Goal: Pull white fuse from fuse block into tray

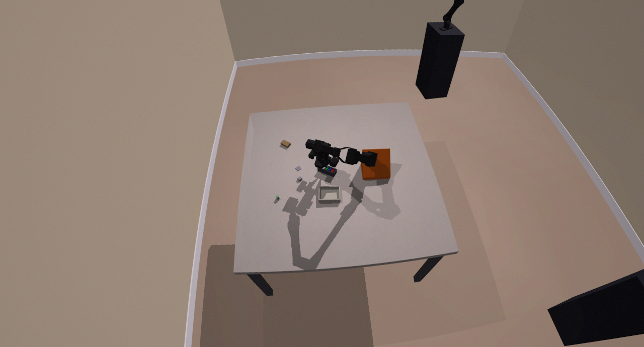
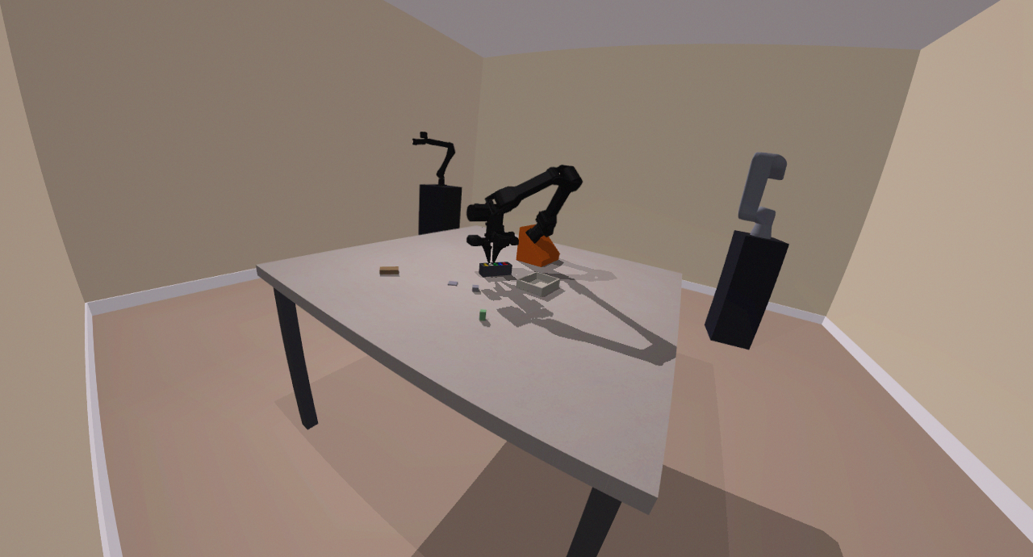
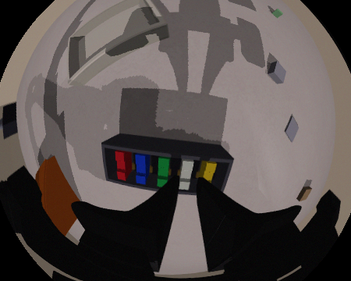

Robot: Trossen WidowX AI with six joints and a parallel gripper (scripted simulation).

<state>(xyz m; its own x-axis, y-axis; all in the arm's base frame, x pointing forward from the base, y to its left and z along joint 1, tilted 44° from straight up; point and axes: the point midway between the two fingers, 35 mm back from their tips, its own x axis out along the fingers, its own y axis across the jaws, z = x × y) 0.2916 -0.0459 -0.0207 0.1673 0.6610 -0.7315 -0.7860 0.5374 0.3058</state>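
The white fuse (image 3: 186, 165) stands in the dark fuse block (image 1: 328, 173) (image 2: 495, 270) (image 3: 164, 144), between the green fuse (image 3: 163, 167) and the yellow fuse (image 3: 209, 170). The blue fuse (image 3: 140, 165) and red fuse (image 3: 121, 164) stand left of the green one in the wrist view. My gripper (image 2: 492, 261) (image 3: 188, 181) points down at the block with its fingers a narrow gap apart and nothing between them. In the wrist view the fingertips flank the white fuse's near end; their exact height over it cannot be told. The pale tray (image 1: 329, 201) (image 2: 538, 289) (image 3: 77, 58) is empty.
A brown block (image 1: 285, 143) (image 2: 389, 270) (image 3: 304, 193), a flat grey piece (image 1: 298, 168) (image 2: 452, 283) (image 3: 292, 128), a small grey block (image 1: 299, 178) (image 2: 474, 288) (image 3: 277, 72) and a green block (image 1: 277, 197) (image 2: 482, 315) lie on the table. The arm's orange base (image 1: 376, 173) (image 2: 530, 250) stands beside the fuse block.
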